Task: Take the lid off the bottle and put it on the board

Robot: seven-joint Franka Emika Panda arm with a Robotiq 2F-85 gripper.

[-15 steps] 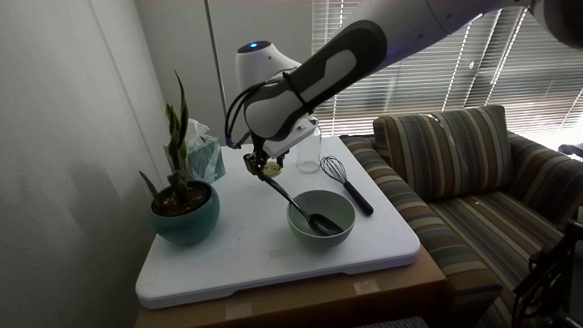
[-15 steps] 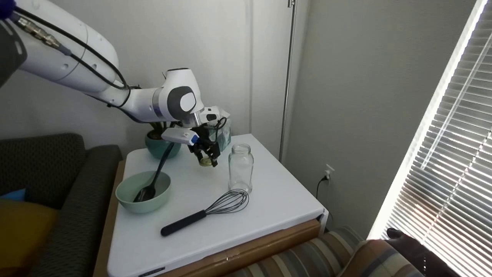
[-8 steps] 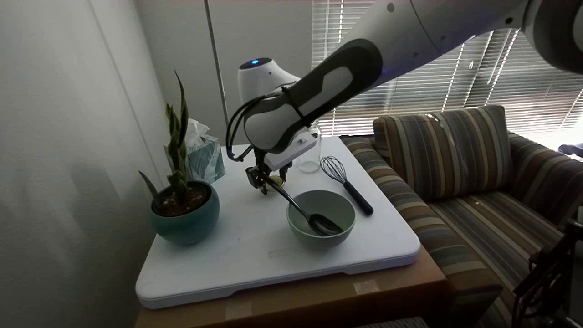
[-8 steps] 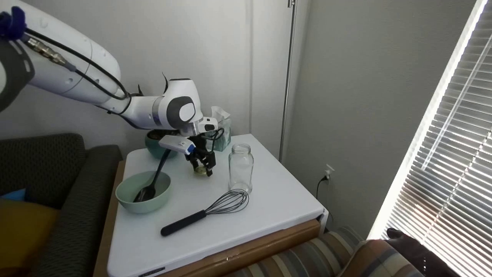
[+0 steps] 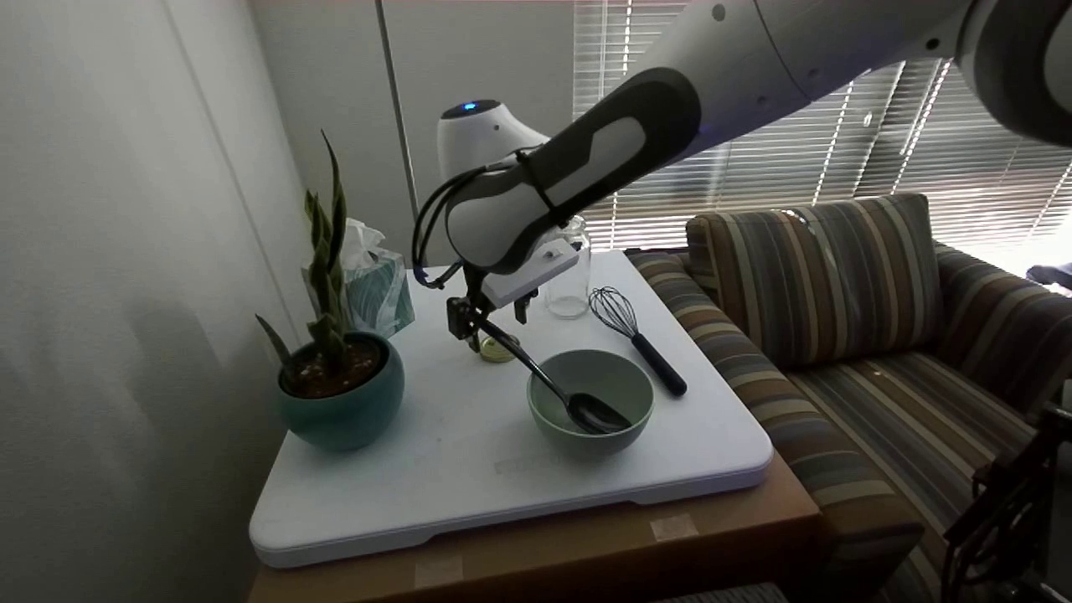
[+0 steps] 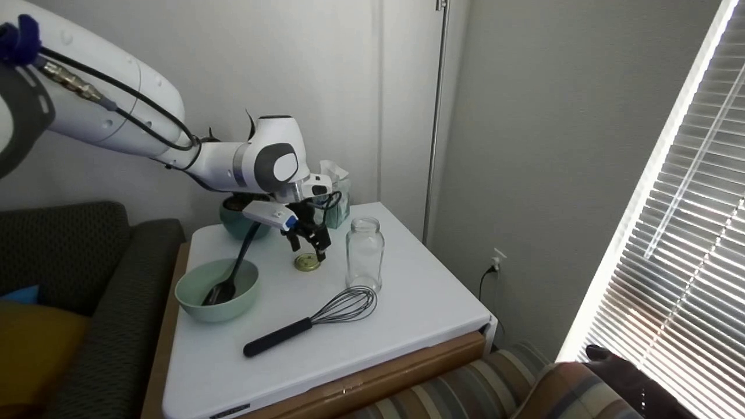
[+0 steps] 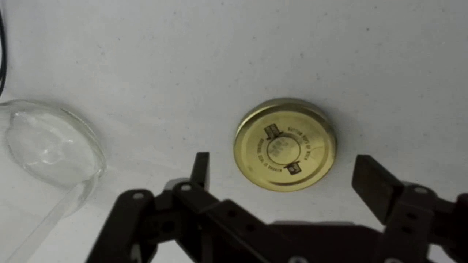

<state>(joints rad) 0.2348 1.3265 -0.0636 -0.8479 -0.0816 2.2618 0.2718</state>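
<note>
So, rnd metal lid (image 7: pixel 285 148) on brd (image 5: pixel 402 494).

A striped armchair (image 5: pixel 888 394) stands before blinds (image 5: pixel 754 167) (brightly backlit).

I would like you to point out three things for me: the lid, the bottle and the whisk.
Lid (image 7: pixel 284 149), in the wrist view: middle of its gold top.
Bottle (image 6: pixel 365 257), in an exterior view: its clear body.
Whisk (image 5: pixel 638 340), in an exterior view: handle, near the wires.
</note>
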